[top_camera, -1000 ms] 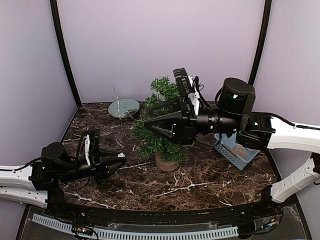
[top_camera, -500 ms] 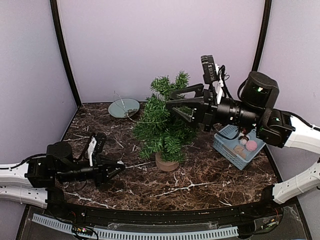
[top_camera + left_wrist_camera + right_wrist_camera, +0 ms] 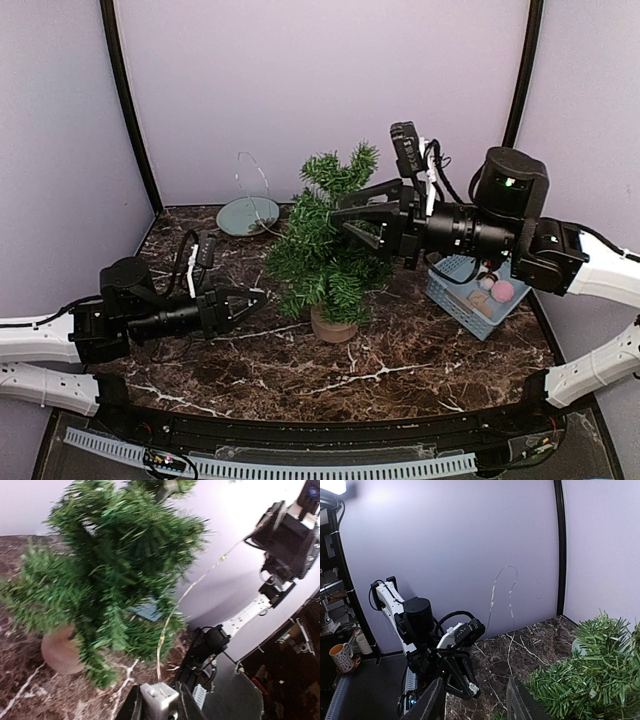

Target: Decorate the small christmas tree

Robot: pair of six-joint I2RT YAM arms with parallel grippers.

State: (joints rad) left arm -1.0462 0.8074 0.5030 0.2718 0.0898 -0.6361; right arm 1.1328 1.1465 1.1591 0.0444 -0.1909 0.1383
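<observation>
Beside tree [image 3: 325, 245], left arm [image 3: 130, 320] low, jaws clamping silver box [image 3: 159, 698]; right arm [image 3: 480, 228] raised, jaws spread.

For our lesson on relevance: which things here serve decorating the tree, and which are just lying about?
In use: small christmas tree; wire light string; its silver box in the left claw; blue basket of baubles.
Lying about: round grey dish; mug.

I see a blue basket [image 3: 468, 312] on the marble table [image 3: 420, 366] at right, and a round grey dish [image 3: 236, 216] back left.
</observation>
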